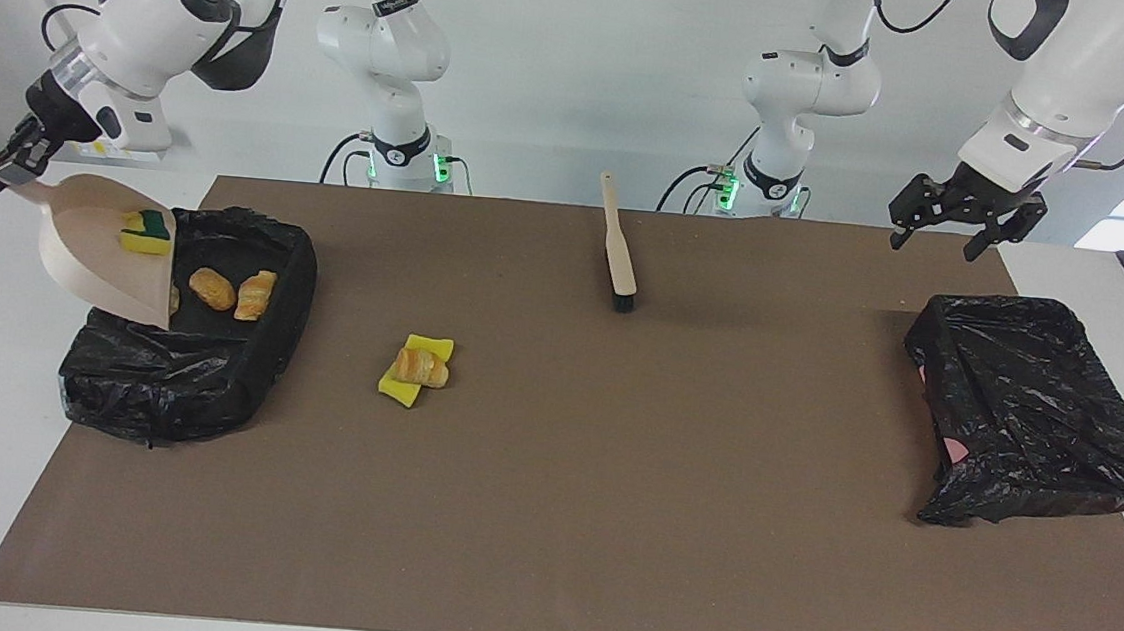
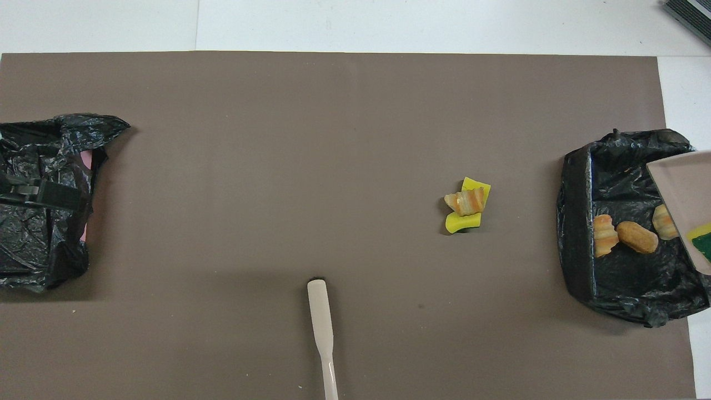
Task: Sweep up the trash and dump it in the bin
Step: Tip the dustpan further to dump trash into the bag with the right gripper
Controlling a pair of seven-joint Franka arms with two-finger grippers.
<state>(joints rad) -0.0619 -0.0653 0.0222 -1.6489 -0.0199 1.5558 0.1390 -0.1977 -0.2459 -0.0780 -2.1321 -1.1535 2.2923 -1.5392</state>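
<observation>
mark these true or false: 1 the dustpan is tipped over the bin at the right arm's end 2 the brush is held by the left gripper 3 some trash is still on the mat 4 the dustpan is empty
1. True: the right gripper holds the dustpan tilted over that bin.
2. False: the brush lies on the mat; the left gripper is open and holds nothing, above the mat's edge.
3. True: a croissant on yellow sponge bits lies on the mat.
4. False: a green and yellow sponge sits in it.

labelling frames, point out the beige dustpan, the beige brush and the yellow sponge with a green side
beige plastic dustpan (image 1: 95,254), facing view, bare pan floor
beige long-handled brush (image 1: 616,240), facing view, mid handle
yellow sponge with a green side (image 1: 148,232), facing view, top face
</observation>
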